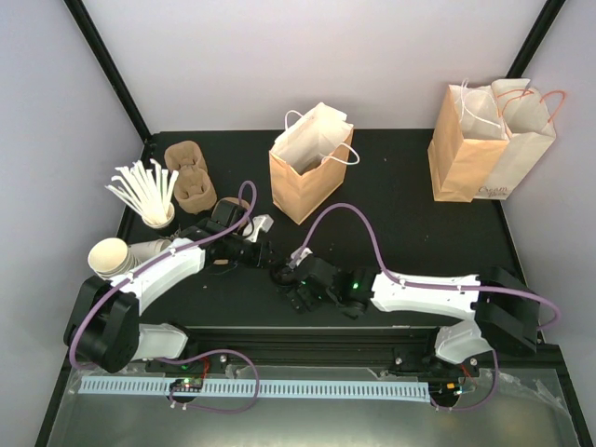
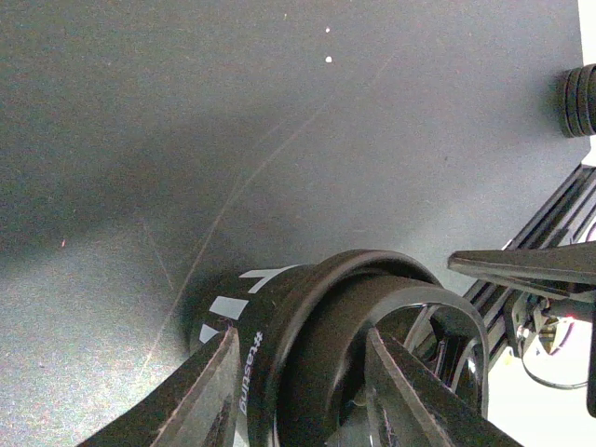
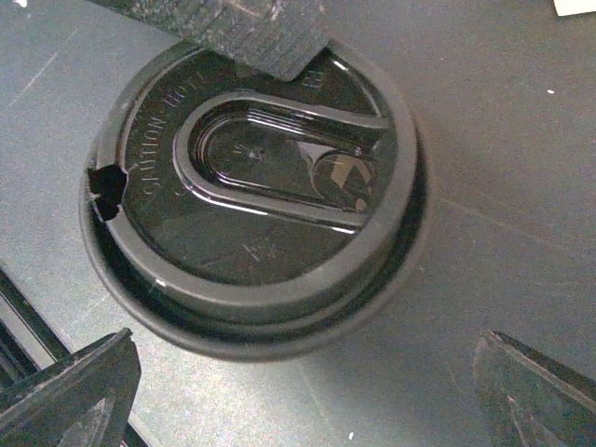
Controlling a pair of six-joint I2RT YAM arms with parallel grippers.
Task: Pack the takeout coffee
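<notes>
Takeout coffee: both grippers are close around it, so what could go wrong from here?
1. The lid has a broken notch in its rim, so squeezing or lifting there might pop it off the takeout coffee and spill.
2. The left gripper straddles the cup while the open right gripper hovers right above the lid; the fingers could clash or knock the cup over.

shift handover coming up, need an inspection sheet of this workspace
surface: black mat, faint scratches and specks
job's things: takeout coffee on the mat, lid on, rim chipped at one spot
clutter: open paper bag, two bags far right, pulp carriers, white sticks in a cup, lidless cups lying sideways
grippers: left pincer straddles the coffee, grip unclear; right pincer open beside the lid
cables: purple cables loop over both arms
surroundings: pale walls, black frame posts
</notes>
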